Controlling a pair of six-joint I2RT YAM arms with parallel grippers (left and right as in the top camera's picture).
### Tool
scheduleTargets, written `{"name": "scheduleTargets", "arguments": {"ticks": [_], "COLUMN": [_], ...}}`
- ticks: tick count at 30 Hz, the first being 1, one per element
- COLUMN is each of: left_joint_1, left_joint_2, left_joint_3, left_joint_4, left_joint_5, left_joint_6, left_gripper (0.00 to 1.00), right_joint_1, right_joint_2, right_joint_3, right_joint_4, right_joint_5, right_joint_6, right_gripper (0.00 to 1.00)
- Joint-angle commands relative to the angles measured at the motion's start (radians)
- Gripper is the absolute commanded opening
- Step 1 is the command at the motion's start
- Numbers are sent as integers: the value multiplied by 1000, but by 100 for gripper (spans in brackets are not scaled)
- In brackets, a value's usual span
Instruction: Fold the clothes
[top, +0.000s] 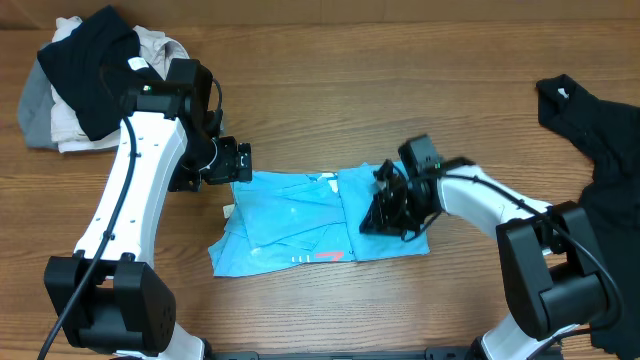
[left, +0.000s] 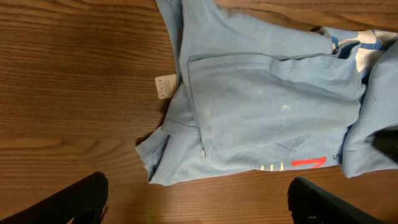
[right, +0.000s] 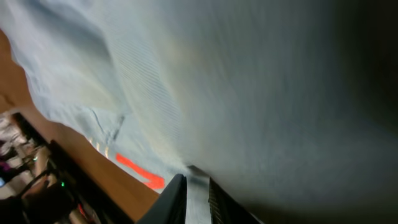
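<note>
— What's the biggest thing there?

— The wooden table. On it the light blue T-shirt lies flat and partly folded. It spreads from just beside the left gripper across to under the right gripper.

— Other clothes?

— A black shirt lies crumpled at the table's edge, well apart from the right gripper on the side away from the left one. A heap of garments, black over beige and grey, sits behind the left gripper, away from the blue cloth.

— And the left gripper?

— Its jaws are spread wide with nothing between them. It hangs over bare wood at the T-shirt's edge. In its wrist view both fingers frame the bottom corners, with the folded cloth ahead of them.

— The right one?

— It is down on the T-shirt's right-hand part. In its wrist view the two dark fingers stand nearly together, and a thin strip of blue cloth shows between them. Most of the rest of that view is blurred blue fabric.

— Any small details?

— A white tag pokes out from the shirt's edge, ahead of the left gripper on the wood. A red mark shows on the hem, nearer the right gripper, with faint white lettering just beside it.
</note>
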Motion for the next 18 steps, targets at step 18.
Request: {"name": "scheduleTargets", "arguments": {"ticks": [18], "left_joint_1": [0], "left_joint_2": [2], "left_joint_3": [-38], "left_joint_4": [95], "left_joint_5": [15], "left_joint_6": [28], "left_gripper": [100], "right_joint_1": [-42], "right_joint_2": [-226], "right_joint_3": [195], "right_joint_4": [-193], "right_joint_5": [-57], "right_joint_6": [18], "right_gripper": [42]}}
